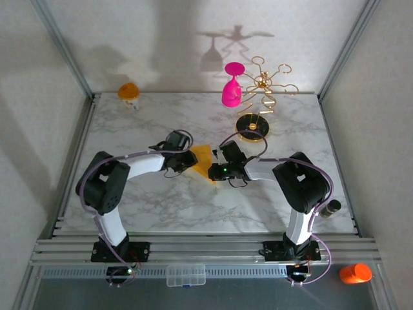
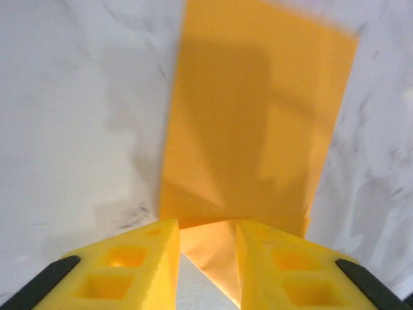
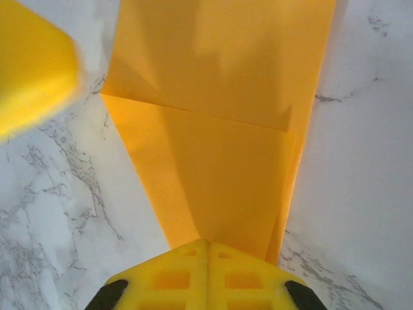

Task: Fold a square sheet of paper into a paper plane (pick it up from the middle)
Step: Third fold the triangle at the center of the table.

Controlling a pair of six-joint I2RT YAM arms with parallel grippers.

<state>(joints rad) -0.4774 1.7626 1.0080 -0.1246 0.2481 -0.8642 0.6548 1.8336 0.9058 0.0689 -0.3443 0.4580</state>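
Observation:
The yellow-orange sheet of paper (image 1: pixel 203 162) lies partly folded at the table's middle, between my two grippers. In the left wrist view the paper (image 2: pixel 258 123) stretches away flat, and a folded triangular flap of it rises between the fingers of my open left gripper (image 2: pixel 206 226). My left gripper (image 1: pixel 188 157) is at the paper's left edge. My right gripper (image 1: pixel 216 170) is at its right edge. In the right wrist view the right gripper (image 3: pixel 207 243) is shut, its tips on the narrow near end of the layered paper (image 3: pixel 219 129), with a left finger (image 3: pixel 32 64) at the upper left.
A gold rack (image 1: pixel 266 82) on a round black base (image 1: pixel 251 126) holds a pink goblet (image 1: pixel 231 87) at the back right. An orange-topped white cup (image 1: pixel 129 93) stands at the back left. A clear box (image 1: pixel 186 274) and an orange item (image 1: pixel 355 273) lie off the table's front.

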